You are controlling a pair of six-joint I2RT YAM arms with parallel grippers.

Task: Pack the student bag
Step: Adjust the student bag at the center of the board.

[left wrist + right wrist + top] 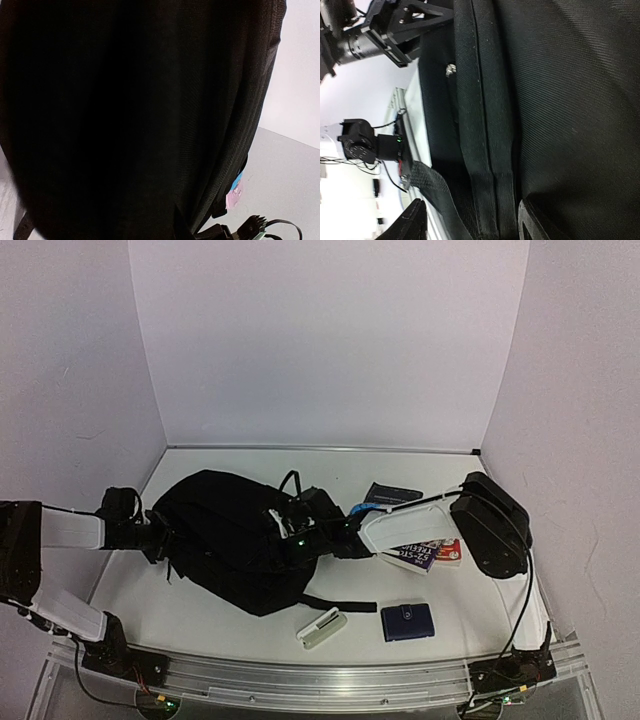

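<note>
The student bag (225,540), a large black fabric backpack, lies at the middle left of the table. My left gripper (158,535) is pressed against the bag's left edge. In the left wrist view the bag's fabric (125,115) fills the frame and hides the fingers. My right gripper (300,532) reaches over the bag's right side. In the right wrist view its fingers (412,222) stand wide apart around a stitched black band of the bag (490,150), gripping nothing.
Books (428,555) lie under my right arm. A dark notebook (390,493) lies behind them. A navy wallet (407,621) and a white-green case (321,628) lie near the front edge. A loose strap (335,602) trails from the bag.
</note>
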